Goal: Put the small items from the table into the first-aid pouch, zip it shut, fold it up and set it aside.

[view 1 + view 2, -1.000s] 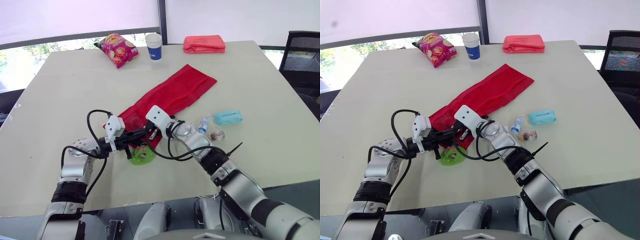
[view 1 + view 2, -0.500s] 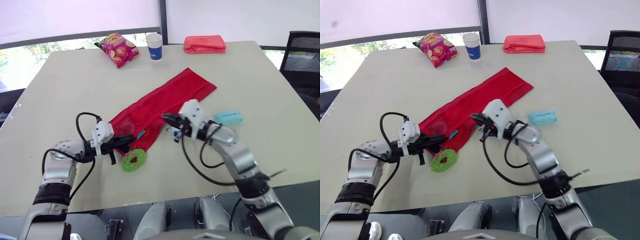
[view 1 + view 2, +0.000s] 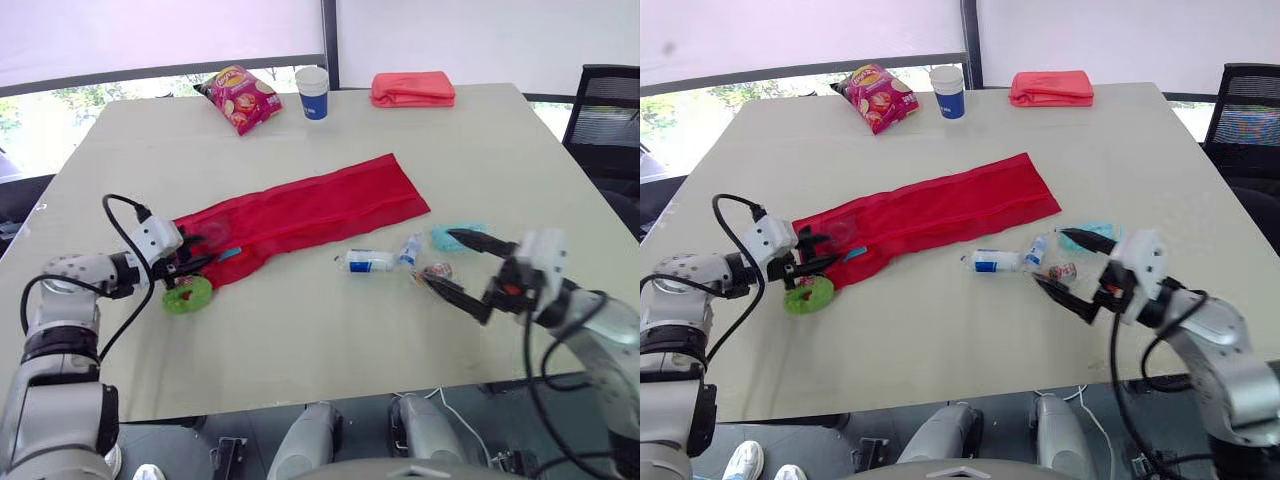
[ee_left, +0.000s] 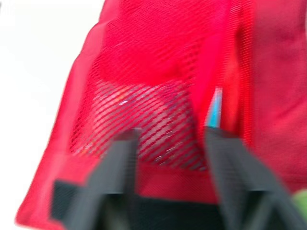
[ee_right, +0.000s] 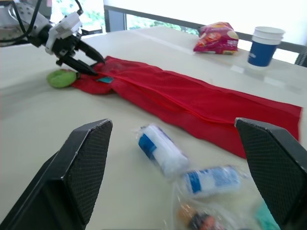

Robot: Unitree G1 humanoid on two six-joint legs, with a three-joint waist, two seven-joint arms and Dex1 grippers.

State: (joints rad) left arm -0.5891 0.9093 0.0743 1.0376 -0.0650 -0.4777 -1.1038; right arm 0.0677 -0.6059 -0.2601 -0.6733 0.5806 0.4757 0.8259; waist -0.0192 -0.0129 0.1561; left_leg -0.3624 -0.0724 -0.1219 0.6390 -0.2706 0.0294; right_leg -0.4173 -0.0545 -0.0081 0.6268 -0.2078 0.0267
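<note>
Left gripper (image 3: 195,257) first: it sits low at the near end of the red pouch (image 3: 300,212), fingers part-way apart, with the mesh edge lying between them. Whether they actually pinch the fabric, I cannot tell. Just ahead of the tips, a blue sliver (image 4: 214,108) shows through the open zip, inside the pouch. Right beside the gripper, on the robot's side of it, lies the green ring (image 3: 187,294), close against the pouch's end. From the gripper the pouch runs long and flat across the table (image 3: 120,180), slanting away to the right.

Over to the right gripper (image 3: 438,257): spread wide, nothing in it, held well above the tabletop. The loose items are on the table, well below its tips. A small wrapped item (image 3: 435,271) lies below and beyond the two fingers. A teal packet (image 3: 455,236) sits just behind it. The small bottle (image 3: 408,248) is beside them, and the bandage roll (image 3: 368,261) lies a little farther on, towards the pouch. All four lie outside the pouch, near its long edge but apart from it.

Well beyond both grippers, along the far edge of the table, stand a crisp bag (image 3: 240,97), a paper cup (image 3: 314,92) and a folded coral cloth (image 3: 412,88).
</note>
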